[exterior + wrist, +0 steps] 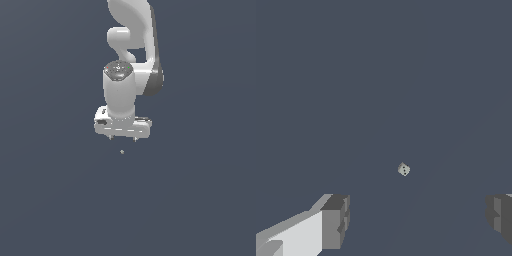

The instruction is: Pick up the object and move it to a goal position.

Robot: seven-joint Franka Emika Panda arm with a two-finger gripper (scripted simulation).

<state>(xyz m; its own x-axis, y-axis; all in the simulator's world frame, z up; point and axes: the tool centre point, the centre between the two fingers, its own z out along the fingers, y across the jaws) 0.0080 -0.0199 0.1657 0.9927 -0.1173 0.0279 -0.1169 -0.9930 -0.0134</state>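
Note:
The object (pixel 122 151) is a tiny pale grey-beige speck on the dark floor, just below the hand in the exterior view. In the wrist view the object (pixel 403 169) looks like a small pale cube, lying between and ahead of the two fingers. My gripper (pixel 123 138) points down and hangs a little above the object, open and empty. In the wrist view the gripper (pixel 418 220) shows two dark fingertips (pixel 336 220) set wide apart.
The white arm (pixel 132 45) rises behind the hand towards the top of the exterior view. The dark grey floor (pixel 50 200) spreads all around with no other objects in view.

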